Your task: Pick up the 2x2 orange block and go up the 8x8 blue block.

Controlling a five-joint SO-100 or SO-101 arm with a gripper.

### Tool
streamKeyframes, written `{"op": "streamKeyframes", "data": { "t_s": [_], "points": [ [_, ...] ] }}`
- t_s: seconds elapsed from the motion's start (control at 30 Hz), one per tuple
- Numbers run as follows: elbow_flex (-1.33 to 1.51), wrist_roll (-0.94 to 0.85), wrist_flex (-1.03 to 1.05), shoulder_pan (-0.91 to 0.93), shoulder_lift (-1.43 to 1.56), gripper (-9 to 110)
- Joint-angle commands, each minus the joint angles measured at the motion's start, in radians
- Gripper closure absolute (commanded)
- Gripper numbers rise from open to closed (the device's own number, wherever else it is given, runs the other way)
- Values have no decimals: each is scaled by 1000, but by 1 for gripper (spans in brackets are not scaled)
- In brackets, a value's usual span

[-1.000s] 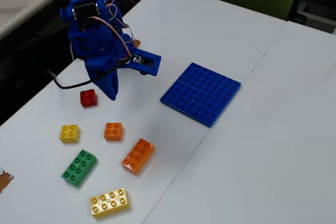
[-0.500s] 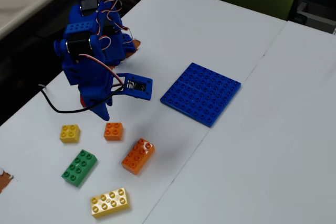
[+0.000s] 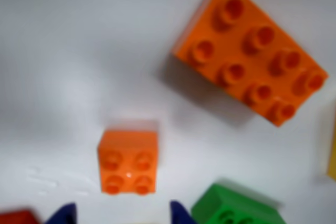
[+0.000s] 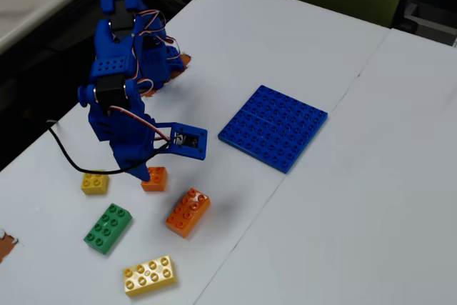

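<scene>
The 2x2 orange block lies on the white table, studs up, just beyond and between my two blue fingertips. My gripper is open and empty, with its tips at the bottom edge of the wrist view. In the fixed view the gripper hangs low over the table right beside the small orange block. The 8x8 blue block lies flat to the right, well apart from the arm, and is out of the wrist view.
A longer eight-stud orange brick lies close by. A green brick, a small yellow brick and a long yellow brick surround the spot. A red piece shows at the bottom left.
</scene>
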Motion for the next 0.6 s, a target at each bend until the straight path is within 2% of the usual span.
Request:
{"op": "streamKeyframes", "data": {
  "t_s": [0.0,0.57],
  "points": [
    [-44,-17,-9,12,-2,79],
    [-32,-12,-94,18,-101,78]
  ]
}}
